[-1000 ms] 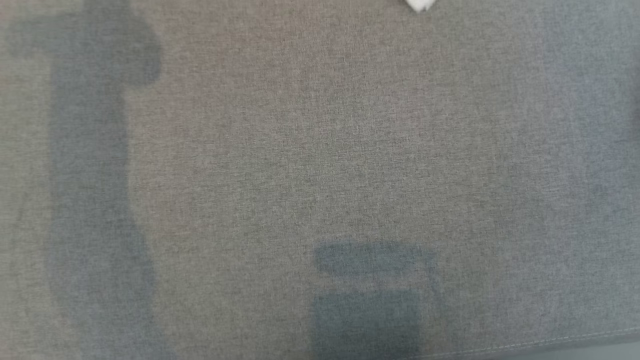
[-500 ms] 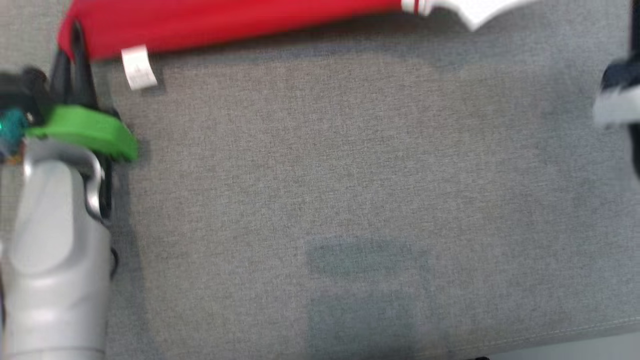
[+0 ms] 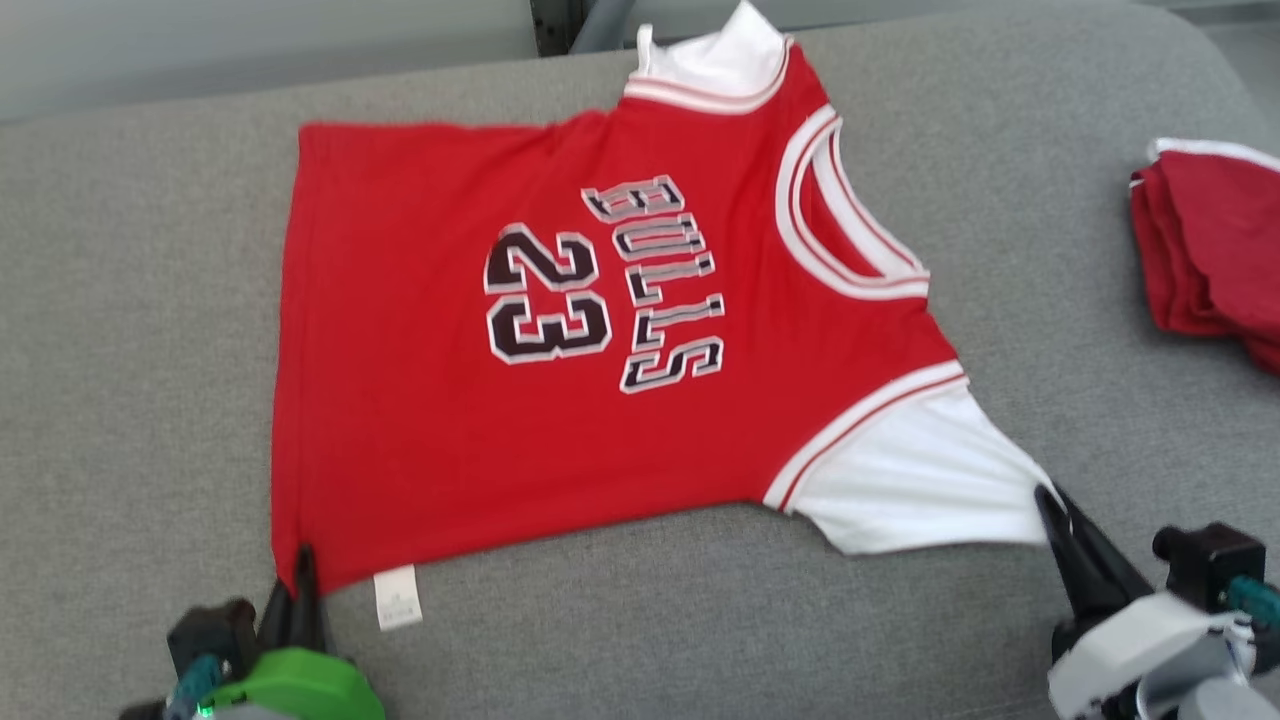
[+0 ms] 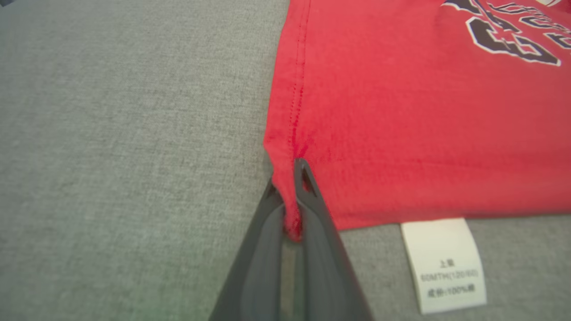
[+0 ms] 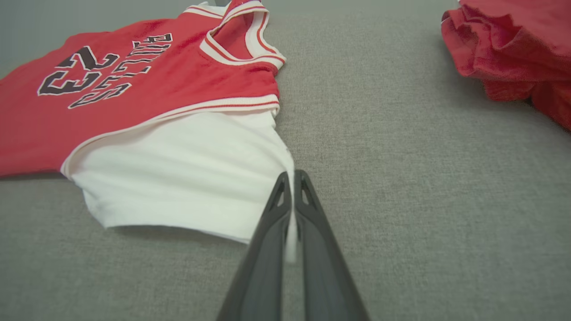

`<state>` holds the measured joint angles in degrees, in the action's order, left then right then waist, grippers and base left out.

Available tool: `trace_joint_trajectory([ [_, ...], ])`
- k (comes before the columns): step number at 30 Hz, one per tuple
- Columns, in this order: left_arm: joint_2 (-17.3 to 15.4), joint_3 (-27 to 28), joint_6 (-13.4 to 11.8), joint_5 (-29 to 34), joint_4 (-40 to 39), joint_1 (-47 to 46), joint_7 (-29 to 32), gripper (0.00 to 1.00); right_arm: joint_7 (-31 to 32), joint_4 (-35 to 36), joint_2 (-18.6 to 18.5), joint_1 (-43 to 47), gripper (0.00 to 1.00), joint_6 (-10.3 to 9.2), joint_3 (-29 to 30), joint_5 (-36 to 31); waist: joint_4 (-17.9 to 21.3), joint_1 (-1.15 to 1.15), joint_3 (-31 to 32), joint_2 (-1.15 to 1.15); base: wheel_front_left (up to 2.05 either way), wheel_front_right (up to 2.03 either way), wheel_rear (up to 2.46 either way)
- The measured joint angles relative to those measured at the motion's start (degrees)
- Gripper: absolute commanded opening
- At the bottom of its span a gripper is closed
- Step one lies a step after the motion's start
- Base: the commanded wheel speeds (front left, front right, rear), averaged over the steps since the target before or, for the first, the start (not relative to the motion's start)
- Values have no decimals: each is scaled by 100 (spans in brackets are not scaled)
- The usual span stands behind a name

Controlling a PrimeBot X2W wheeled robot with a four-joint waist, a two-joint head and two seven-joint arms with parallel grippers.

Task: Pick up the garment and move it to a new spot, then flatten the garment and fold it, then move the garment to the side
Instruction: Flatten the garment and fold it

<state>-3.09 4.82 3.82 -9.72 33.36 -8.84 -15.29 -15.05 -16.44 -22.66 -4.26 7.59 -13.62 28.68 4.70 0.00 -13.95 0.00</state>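
Two grippers sit nearest the head camera. The left gripper (image 3: 300, 578) is at 7 o'clock, with a green cover behind its fingers. Its two dark fingers are pinched together on the near hem corner of the jersey (image 3: 420, 400). The left wrist view shows red cloth bunched between the tips of this gripper (image 4: 287, 178). One white label (image 3: 397, 600) sticks out from the near side seam just beside it, toward 3 o'clock, and lies flat on the grey upholstered surface (image 3: 130, 350). In the wrist view the label (image 4: 444, 263) carries small printed characters.

The right gripper (image 3: 1050, 500) is at 4 o'clock. Its fingers are closed on the outer edge of the near sleeve (image 3: 920, 480), which is white. The right wrist view shows a thin fold of white fabric caught between the tips of this gripper (image 5: 292, 176).

Beyond the grippers, the one red jersey lies spread flat across the middle of the surface. Its hem is toward 9 o'clock and its neck opening (image 3: 830, 220) toward 2 o'clock. The front shows one number, 23, and one word, BULLS, both turned sideways. It has two white sleeves, and the far sleeve (image 3: 720, 60) sits at 12 o'clock.

One pile of red cloth (image 3: 1210, 250) rests at 3 o'clock, well apart from the jersey. I cannot tell how many pieces it holds.
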Motion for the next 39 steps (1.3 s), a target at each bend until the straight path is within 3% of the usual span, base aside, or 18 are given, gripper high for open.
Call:
trace_joint_trajectory([
  [11, 46, -315, -189, -758, -154, 1542, 13, 0, 0, -309, -10, 1364, 0, -1, -259, 47, 37, 0, 1325, 0, 0, 0, 0],
  [18, 41, -452, -193, -788, -498, 1911, 15, 0, 0, -225, -136, 1597, 0, -2, -381, 181, -89, 0, 1732, 0, 0, 0, 0],
  [23, 33, -493, 3, -755, -1000, 1500, 15, 0, -1, -51, -178, 994, 0, -4, -241, 238, -214, 0, 1667, 0, 0, 0, 0],
  [28, 37, -593, 98, -632, -665, 795, 15, 0, 0, -526, -307, 49, 0, -4, -546, 93, -287, 0, 1431, 0, 0, 0, 0],
  [39, 35, -678, -59, -538, -81, -755, 14, 0, 0, -1806, -111, -2033, 0, -5, -1028, 100, -425, 0, 543, 0, 0, 0, 0],
])
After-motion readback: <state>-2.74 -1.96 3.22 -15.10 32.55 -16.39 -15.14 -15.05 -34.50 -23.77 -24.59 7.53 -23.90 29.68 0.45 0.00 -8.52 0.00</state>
